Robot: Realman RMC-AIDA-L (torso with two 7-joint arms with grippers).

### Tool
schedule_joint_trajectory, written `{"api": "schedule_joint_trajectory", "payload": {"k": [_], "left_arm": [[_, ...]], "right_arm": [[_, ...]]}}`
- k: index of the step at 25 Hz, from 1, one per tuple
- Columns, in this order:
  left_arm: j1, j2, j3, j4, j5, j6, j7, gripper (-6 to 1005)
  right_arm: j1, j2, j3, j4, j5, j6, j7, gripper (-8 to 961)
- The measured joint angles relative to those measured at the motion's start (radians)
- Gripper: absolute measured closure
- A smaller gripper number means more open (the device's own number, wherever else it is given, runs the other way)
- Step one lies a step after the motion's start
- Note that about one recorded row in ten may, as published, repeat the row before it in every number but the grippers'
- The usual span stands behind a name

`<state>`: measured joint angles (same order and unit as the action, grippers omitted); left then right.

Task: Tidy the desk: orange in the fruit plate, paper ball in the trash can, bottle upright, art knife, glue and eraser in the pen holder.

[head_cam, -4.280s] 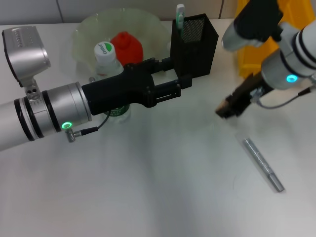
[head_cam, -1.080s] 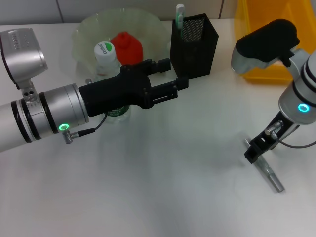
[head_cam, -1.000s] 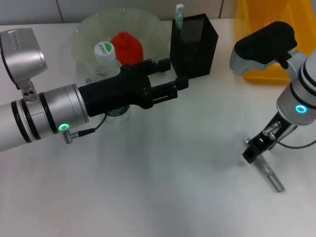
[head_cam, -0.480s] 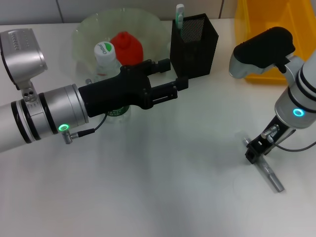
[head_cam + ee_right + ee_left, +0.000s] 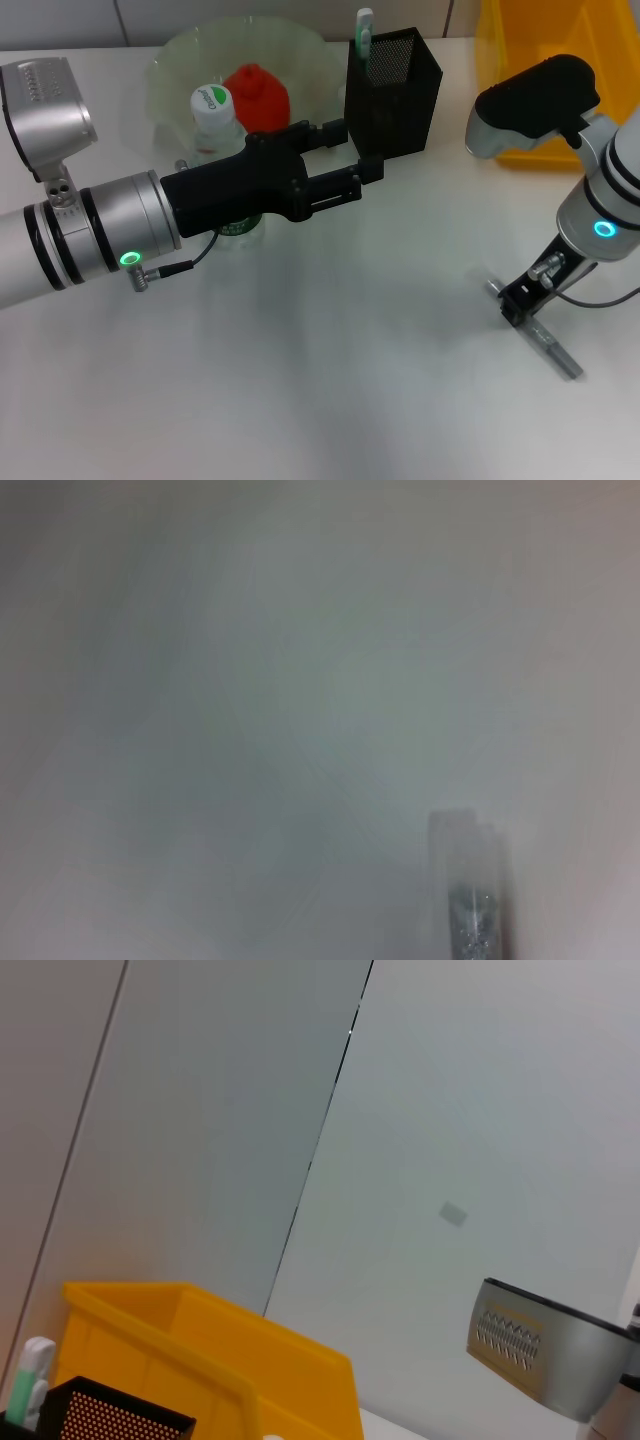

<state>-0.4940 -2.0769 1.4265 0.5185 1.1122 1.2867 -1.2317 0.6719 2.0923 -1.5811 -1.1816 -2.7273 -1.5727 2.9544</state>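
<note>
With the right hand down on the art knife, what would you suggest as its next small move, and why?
Probably close firmly and lift. The right hand sits down at the table, over the far end of the art knife, which lies flat and far from the pen holder. Whether its grip is secure can't be seen.

A white desk (image 5: 330, 400) (plain, matte) meets pale grey wall panels (image 5: 450, 1110) split by dark seams.

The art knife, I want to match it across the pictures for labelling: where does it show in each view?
Head view: art knife lies on the table near the right edge, the right gripper down on its far end.
Left wrist view: not in it.
Right wrist view: its silver end rises from the lower edge.
Shared landmark: the white table.
</note>
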Motion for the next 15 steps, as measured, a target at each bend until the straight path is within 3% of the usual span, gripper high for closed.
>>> {"api": "schedule_joint_trajectory", "payload": {"k": [4,9,12,13,14,15], "left_arm": [[0.002,0.000,0.000,0.000,0.000,0.001,0.000,287],[0.004,0.000,0.000,0.000,0.000,0.002,0.003,287],[0.005,0.000,-0.004,0.000,0.000,0.002,0.010,287],[0.005,0.000,-0.004,0.000,0.000,0.002,0.011,287],[0.004,0.000,-0.004,0.001,0.000,0.002,0.011,287],[0.004,0.000,-0.004,0.001,0.000,0.002,0.011,287]], "right_arm": [[-0.019,-0.002,0.012,-0.046,0.009,0.010,-0.008,763],[-0.098,-0.002,0.102,-0.222,0.038,0.067,-0.057,781],[-0.131,-0.001,0.158,-0.269,0.098,0.179,-0.120,785],[-0.148,0.000,0.188,-0.269,0.151,0.298,-0.173,786],[-0.148,0.000,0.188,-0.269,0.151,0.298,-0.173,788],[-0.160,0.000,0.201,-0.252,0.211,0.423,-0.222,791]]}}
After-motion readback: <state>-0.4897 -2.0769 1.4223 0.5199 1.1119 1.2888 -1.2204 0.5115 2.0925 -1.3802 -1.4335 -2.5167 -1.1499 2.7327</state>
